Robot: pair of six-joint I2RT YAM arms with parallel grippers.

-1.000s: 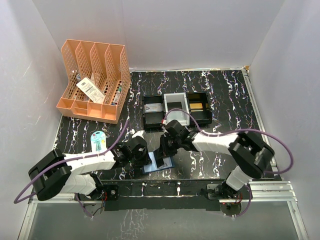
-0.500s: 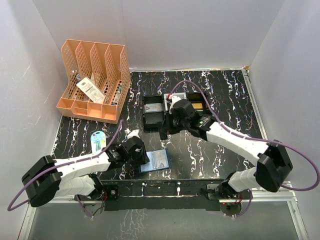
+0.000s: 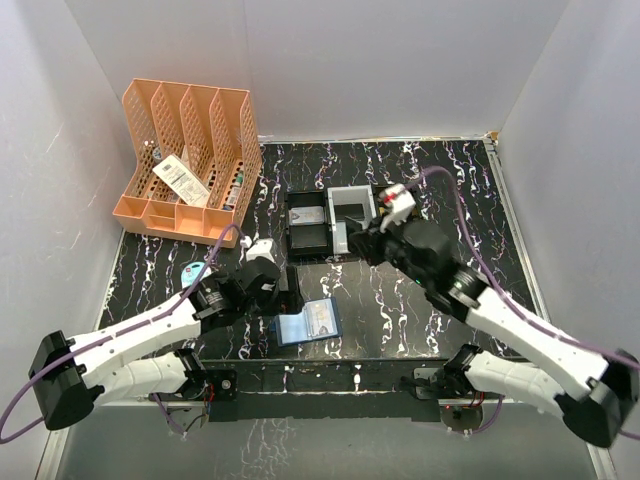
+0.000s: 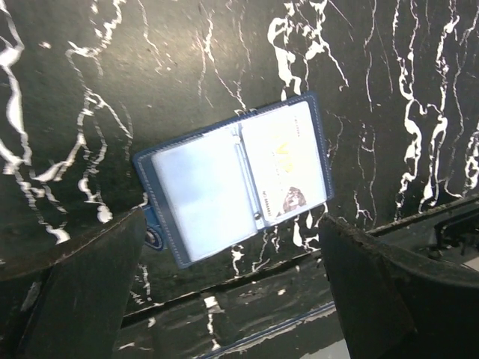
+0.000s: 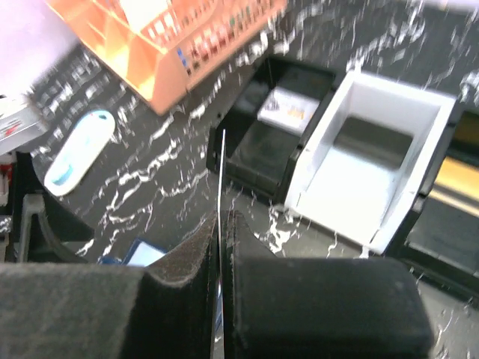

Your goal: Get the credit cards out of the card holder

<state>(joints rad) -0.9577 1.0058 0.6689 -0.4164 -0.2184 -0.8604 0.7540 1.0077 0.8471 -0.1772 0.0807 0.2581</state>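
The card holder (image 4: 236, 179) lies open and flat on the black marbled table, near the front edge (image 3: 308, 322). A pale printed card (image 4: 288, 168) shows in its right face. My left gripper (image 4: 232, 221) hangs open just above it, one finger off each side, touching nothing; from above it sits at the holder's left edge (image 3: 289, 300). My right gripper (image 5: 224, 217) is shut on a thin credit card (image 5: 222, 168), seen edge-on and sticking out past the fingertips. It hovers by the trays (image 3: 348, 240).
Three trays stand at mid-table: a black one (image 3: 307, 225) with a card inside, a white one (image 3: 350, 205) and a black one (image 3: 405, 200) half hidden by the right arm. An orange file organiser (image 3: 190, 160) is back left. A pale blue oval case (image 3: 197, 275) lies left.
My left gripper has opened and drawn back from the card holder. My right gripper has carried the card from the holder back and right, towards the trays.
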